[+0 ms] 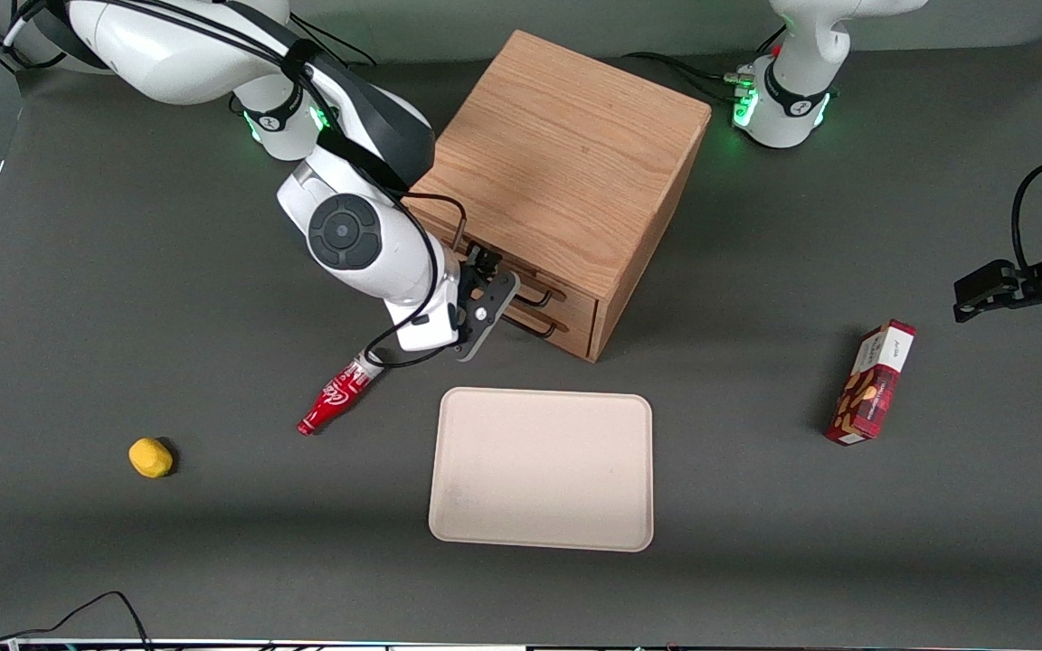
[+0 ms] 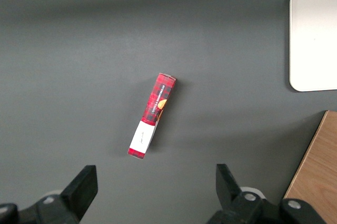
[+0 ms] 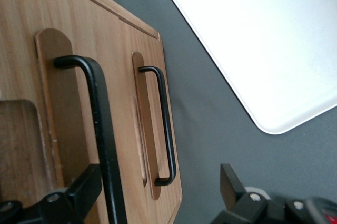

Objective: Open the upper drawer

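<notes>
The wooden cabinet (image 1: pixel 566 154) stands at the middle of the table, its two drawer fronts facing the tray. The upper drawer (image 3: pixel 21 45) looks shut, and its thin black wire handle (image 3: pixel 102 134) runs close in the right wrist view. The lower drawer's handle (image 3: pixel 164 124) lies farther off. My right gripper (image 3: pixel 158 195) is open in front of the upper drawer. The upper handle passes between its fingers, close to one fingertip (image 3: pixel 81 190) and apart from the other. In the front view the gripper (image 1: pixel 483 264) is at the drawer fronts, over the handle (image 1: pixel 460 228).
A beige tray (image 1: pixel 541 468) lies nearer the front camera than the cabinet and shows in the right wrist view (image 3: pixel 263 39). A red bottle (image 1: pixel 333 398) lies beside the tray under my arm. A yellow lump (image 1: pixel 150 457) and a red box (image 1: pixel 872 382) lie toward opposite table ends.
</notes>
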Controlling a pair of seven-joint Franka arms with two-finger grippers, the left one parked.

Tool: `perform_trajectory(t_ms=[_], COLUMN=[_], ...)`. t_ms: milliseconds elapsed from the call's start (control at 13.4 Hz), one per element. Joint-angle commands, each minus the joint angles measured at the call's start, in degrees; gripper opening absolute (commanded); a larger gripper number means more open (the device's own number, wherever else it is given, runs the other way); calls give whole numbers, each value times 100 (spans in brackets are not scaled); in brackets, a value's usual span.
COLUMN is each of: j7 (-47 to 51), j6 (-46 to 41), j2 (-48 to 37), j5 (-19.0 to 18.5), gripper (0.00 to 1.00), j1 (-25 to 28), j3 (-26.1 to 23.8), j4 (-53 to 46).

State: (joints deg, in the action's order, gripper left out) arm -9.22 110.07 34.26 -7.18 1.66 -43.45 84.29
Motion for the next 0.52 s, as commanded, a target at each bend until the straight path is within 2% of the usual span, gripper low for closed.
perform_trajectory(t_ms=[0, 298, 447], j7=[-71, -141, -299], j6=[67, 85, 163], j2=[11, 37, 63], j5=[-99, -152, -379], gripper=[100, 100, 100], j1=[19, 10, 10], j3=[-67, -76, -32], j4=[-18, -18, -18])
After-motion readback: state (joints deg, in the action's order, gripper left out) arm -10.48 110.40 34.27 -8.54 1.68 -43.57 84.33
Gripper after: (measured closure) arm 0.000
